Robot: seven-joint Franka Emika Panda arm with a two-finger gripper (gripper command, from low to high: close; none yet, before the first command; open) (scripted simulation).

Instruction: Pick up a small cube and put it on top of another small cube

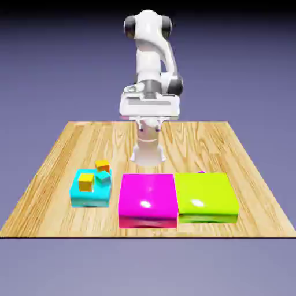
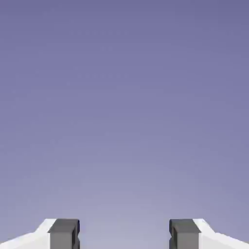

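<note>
A tiny magenta small cube [image 1: 200,171] peeks out behind the far edge of the lime flat block [image 1: 206,196], mostly hidden by it. Other small cubes sit at the exterior view's left: a yellow one [image 1: 86,182] and a teal one [image 1: 104,177] on the cyan flat block [image 1: 89,196], and an orange one [image 1: 102,165] just behind. My gripper [image 1: 149,111] hangs high above the table's far side, away from all cubes. In the hand view my gripper [image 2: 124,236] is open, with only backdrop between its fingertips [image 2: 63,234].
A big flat magenta block [image 1: 148,199] lies between the cyan and lime blocks near the front edge of the wooden table [image 1: 58,150]. The arm's white base column [image 1: 147,147] stands behind it.
</note>
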